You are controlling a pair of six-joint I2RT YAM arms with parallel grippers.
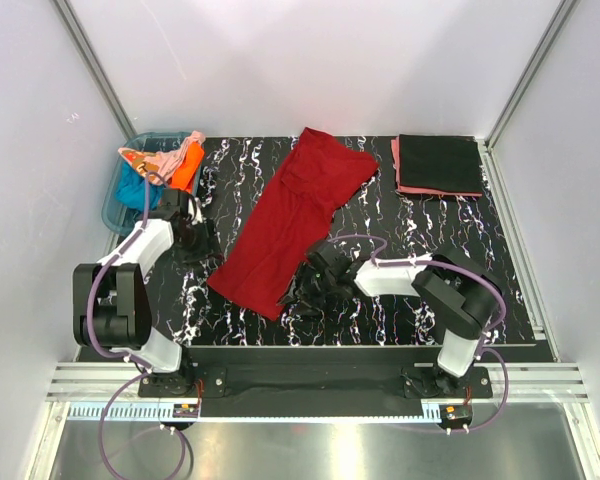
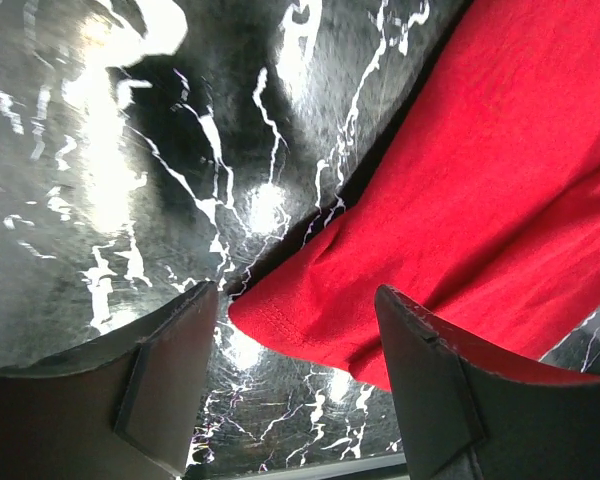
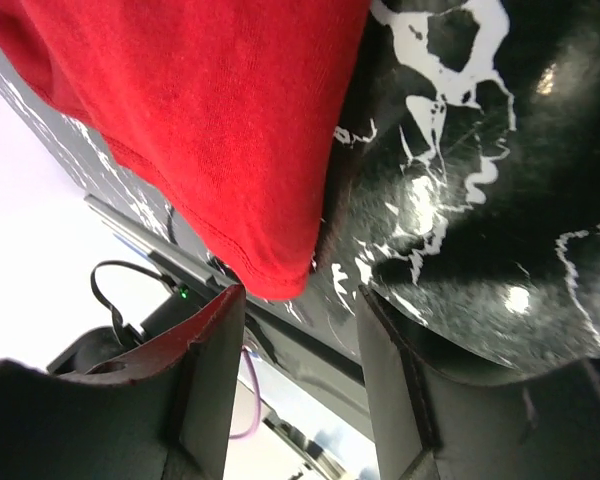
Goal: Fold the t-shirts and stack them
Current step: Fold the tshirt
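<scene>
The dark red t-shirt (image 1: 295,220) lies spread diagonally across the middle of the black marbled table (image 1: 400,310). My left gripper (image 1: 192,240) is open just left of the shirt's near left corner, which lies ahead of its tips in the left wrist view (image 2: 460,200). My right gripper (image 1: 305,290) is open at the shirt's near right corner (image 3: 220,130), with the hem just beyond its tips. Both grippers are empty. A folded black t-shirt (image 1: 440,163) lies on a folded salmon pink one (image 1: 396,165) at the back right.
A blue translucent tub (image 1: 113,205) at the back left holds the teal (image 1: 132,187), orange (image 1: 187,172) and pale peach (image 1: 145,158) shirts in a heap. White walls with metal rails enclose the table on three sides.
</scene>
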